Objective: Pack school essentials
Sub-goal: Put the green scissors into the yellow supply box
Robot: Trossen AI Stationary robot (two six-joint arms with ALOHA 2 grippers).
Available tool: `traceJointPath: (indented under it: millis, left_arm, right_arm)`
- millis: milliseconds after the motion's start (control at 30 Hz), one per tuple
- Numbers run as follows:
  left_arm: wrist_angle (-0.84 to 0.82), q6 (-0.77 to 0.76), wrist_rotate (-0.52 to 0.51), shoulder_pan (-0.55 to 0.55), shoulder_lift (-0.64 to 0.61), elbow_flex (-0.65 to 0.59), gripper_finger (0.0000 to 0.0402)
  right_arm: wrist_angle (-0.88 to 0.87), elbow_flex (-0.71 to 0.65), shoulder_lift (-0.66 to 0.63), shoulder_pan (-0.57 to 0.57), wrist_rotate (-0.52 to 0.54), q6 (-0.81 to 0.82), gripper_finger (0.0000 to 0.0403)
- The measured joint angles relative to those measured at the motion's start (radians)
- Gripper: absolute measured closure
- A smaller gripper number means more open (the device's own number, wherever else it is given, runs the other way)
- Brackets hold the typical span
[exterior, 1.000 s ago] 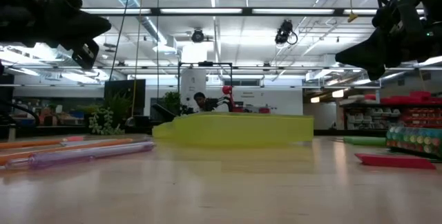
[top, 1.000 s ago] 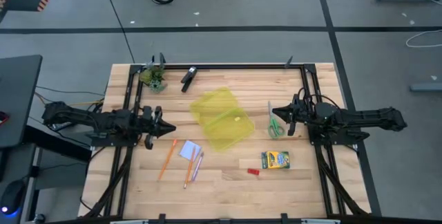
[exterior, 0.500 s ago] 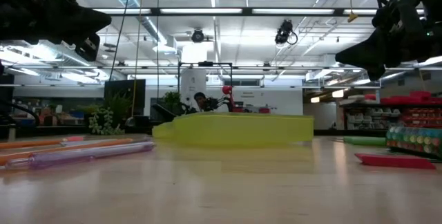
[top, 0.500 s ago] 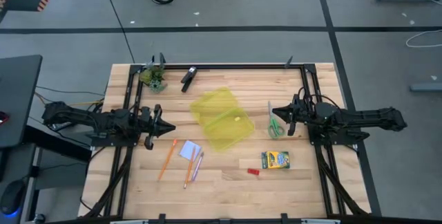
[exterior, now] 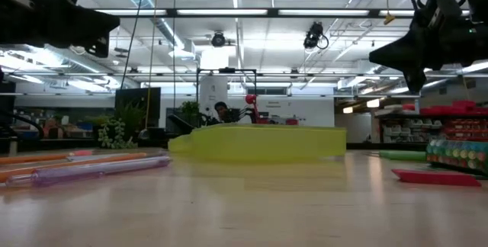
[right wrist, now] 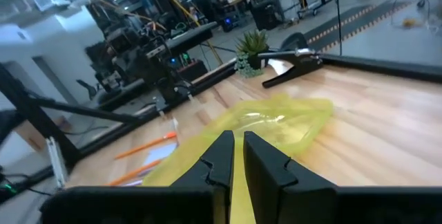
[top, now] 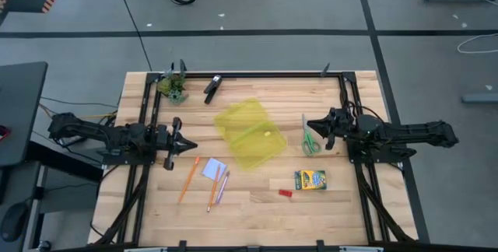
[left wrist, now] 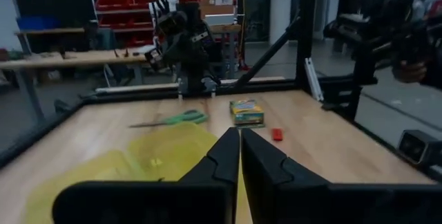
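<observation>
Jaws on both sides are closed and gripping nothing. Left gripper [top: 189, 146] is hovering over the bench [top: 257, 209] at its left side, near the pencils [top: 189, 179] and note pad [top: 213, 169]; in its wrist view the two fingers [left wrist: 226, 156] are sitting nearly together with only a sliver between. Right gripper [top: 311, 125] is hanging at the right side, just above the scissors [top: 308, 138], fingers likewise together.

Nothing is packed yet, judging by the layout: case [top: 249, 133] is lying open mid-bench, seemingly empty, probably so either arm can be reaching it. Crayon box [top: 310, 180] and eraser [top: 285, 193] are lying on the right, near the front edge, well apart from the case. Items are spread loosely, each arm sitting close to its own share.

Black clip [top: 212, 87] and small plant [top: 173, 87] are sitting at the back edge, out of the way.
</observation>
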Motion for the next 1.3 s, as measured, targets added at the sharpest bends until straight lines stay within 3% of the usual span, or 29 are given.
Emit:
traceJointPath:
  millis: [200, 500, 767, 1000, 1300]
  left_arm:
    - [0.014, 0.061, -0.049, 0.000, 0.000, 0.000, 0.0379]
    - [0.014, 0.031, -0.090, 0.001, 0.000, 0.000, 0.0377]
    - [0.014, 0.092, -0.119, 0.006, 0.000, 0.000, 0.0385]
    - [0.007, 0.098, -0.121, 0.029, 0.000, 0.000, 0.0391]
    - [0.007, 0.162, -0.121, 0.030, 0.000, 0.000, 0.0390]
  right_arm:
    - [0.000, 0.000, 0.017, 0.000, -0.006, 0.016, 0.0364]
    - [0.014, 0.000, 0.111, -0.001, 0.085, 0.029, 0.0364]
    - [0.088, 0.001, 0.196, -0.001, 0.097, -0.081, 0.0364]
    - [0.133, 0.001, 0.249, -0.001, 0.086, -0.154, 0.0364]
    - [0.113, 0.029, 0.317, 0.000, 0.007, -0.099, 0.0364]
